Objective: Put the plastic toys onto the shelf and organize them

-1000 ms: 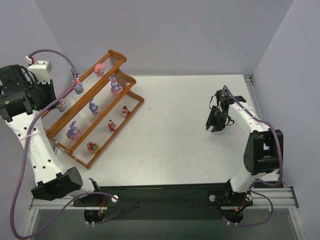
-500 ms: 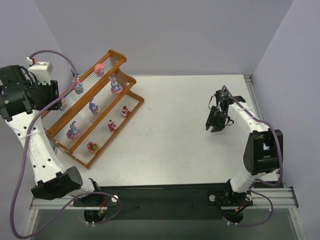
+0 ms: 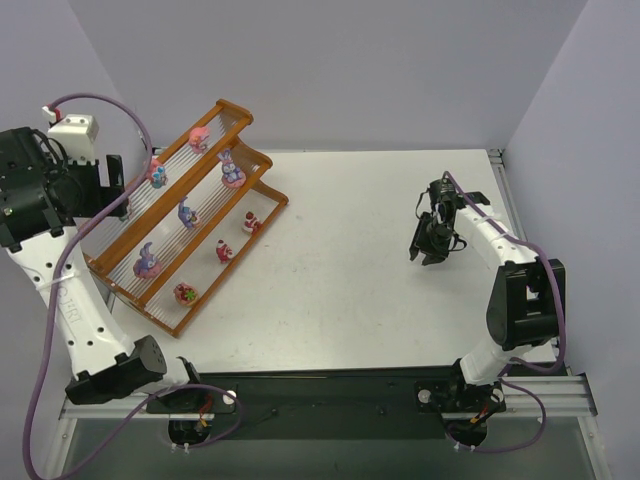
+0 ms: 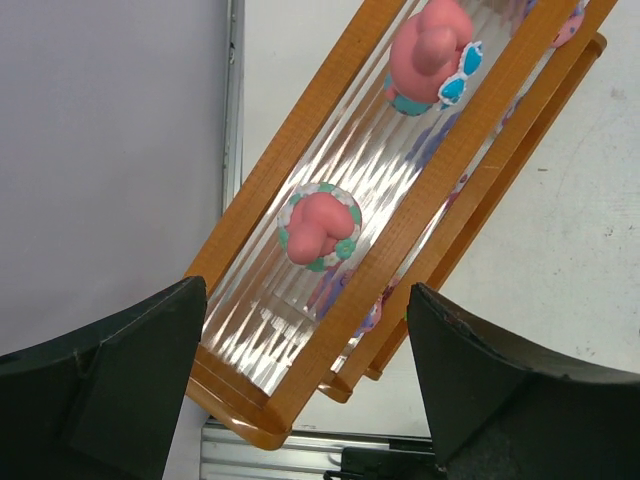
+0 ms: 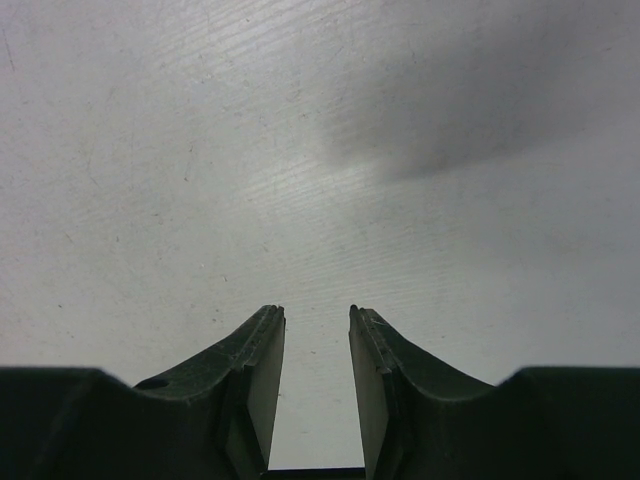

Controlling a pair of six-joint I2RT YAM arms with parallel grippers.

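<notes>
Toy (image 4: 318, 228) on shelf (image 4: 300, 130) below wide-apart left fingers (image 4: 120, 390); right fingers (image 5: 250, 380) slightly apart, empty over table (image 5: 300, 150).

I see white shells and black joints on my left arm (image 3: 78, 315) and right arm (image 3: 492, 236), a purple cable (image 3: 105, 98) trailing each, and dark matte fingers (image 5: 255, 390) on both

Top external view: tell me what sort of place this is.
Probably a robot test cell in a lab, not a home. Plain walls box in a white table, a left arm and right arm are bolted at its near edge, and the props are a shelf of plastic toys.
</notes>
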